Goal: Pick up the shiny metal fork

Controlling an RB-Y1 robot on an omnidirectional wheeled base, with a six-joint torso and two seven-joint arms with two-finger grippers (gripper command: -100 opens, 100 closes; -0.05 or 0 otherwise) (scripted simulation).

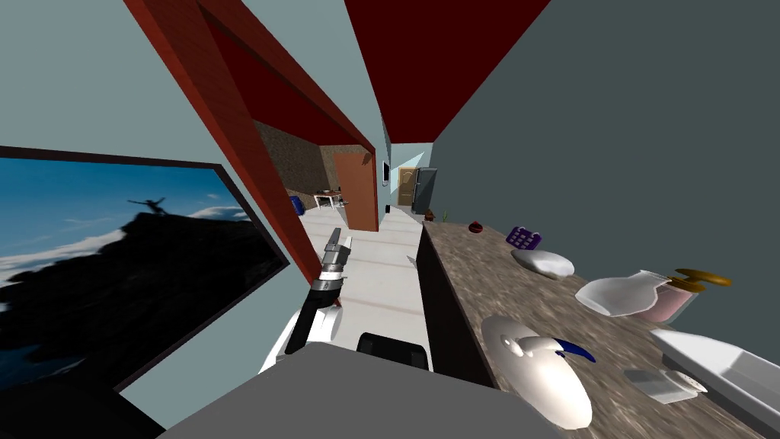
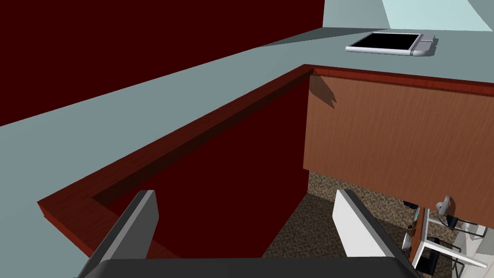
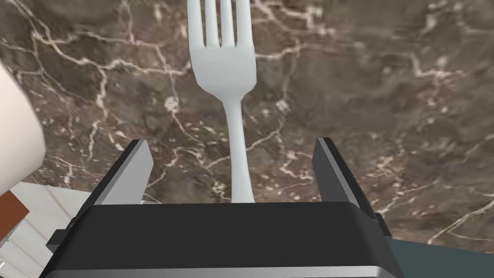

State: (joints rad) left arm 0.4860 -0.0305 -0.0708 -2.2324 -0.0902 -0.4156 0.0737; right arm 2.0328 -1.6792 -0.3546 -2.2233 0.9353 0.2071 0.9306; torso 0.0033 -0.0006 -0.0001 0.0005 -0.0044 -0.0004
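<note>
The left gripper [image 1: 342, 240] hangs ahead of the chest over the pale floor [image 1: 381, 282]. Its fingers [image 2: 137, 219] are spread apart with nothing between them. The right gripper [image 3: 230, 141] is above the brown veined counter [image 3: 366, 96], its fingers spread wide and touching nothing. The pale grey fork [image 3: 223, 67] lies on the counter midway between those fingers. Its handle runs toward the gripper's dark body and is hidden behind it, and its tines point away, with the tips cut off. Beyond the gripper's left finger is a pale rounded thing [image 3: 17, 130], mostly cut off, and I cannot tell what it is.
</note>
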